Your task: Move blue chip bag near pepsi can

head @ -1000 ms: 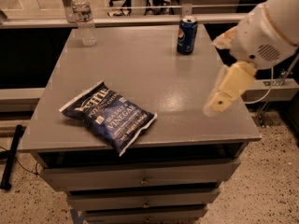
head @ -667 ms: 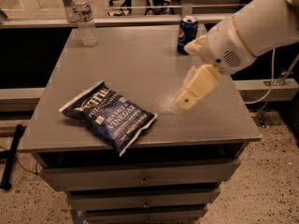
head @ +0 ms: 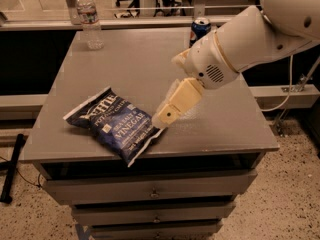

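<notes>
The blue chip bag (head: 112, 124) lies flat on the front left part of the grey table (head: 130, 64), its white lettering facing up. The pepsi can (head: 199, 30) stands upright at the table's back right, its lower part hidden behind my arm. My gripper (head: 165, 116) points down and to the left, its tip well above the table at the bag's right edge. It holds nothing that I can see. The bag and the can are far apart.
A clear plastic water bottle (head: 89, 20) stands at the back left of the table. Drawers (head: 150, 189) sit under the tabletop. My white arm (head: 250, 39) reaches in from the upper right. A black pole (head: 12, 166) leans on the floor at the left.
My arm has swung left and down from the table's right side. The gripper has come from the right edge to the chip bag's right edge. Bag, can and bottle have not moved.
</notes>
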Robot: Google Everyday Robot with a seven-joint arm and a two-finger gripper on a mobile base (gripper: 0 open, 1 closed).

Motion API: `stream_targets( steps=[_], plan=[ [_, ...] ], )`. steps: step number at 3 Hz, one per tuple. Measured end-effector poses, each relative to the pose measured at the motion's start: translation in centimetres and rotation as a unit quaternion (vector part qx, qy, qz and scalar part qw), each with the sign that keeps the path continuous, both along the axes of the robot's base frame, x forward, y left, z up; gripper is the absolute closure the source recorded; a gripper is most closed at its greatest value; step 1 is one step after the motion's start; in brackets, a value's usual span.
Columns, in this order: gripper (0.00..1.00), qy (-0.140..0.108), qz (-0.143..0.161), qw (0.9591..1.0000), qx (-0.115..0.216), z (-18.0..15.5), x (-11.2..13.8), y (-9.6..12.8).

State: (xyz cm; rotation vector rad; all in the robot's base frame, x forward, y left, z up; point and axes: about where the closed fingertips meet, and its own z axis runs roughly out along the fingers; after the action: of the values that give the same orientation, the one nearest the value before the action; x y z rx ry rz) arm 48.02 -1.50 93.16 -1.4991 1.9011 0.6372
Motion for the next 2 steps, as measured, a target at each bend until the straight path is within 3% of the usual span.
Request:
stream_targets(
  steps=[1, 2],
  plan=[
    [0.00, 0.005, -0.006, 0.9998, 0.016, 0.0, -0.3, 0.0],
    [0.00, 0.010, 0.005, 0.9988, 0.047, -1.5, -0.6, 2.5]
  ],
)
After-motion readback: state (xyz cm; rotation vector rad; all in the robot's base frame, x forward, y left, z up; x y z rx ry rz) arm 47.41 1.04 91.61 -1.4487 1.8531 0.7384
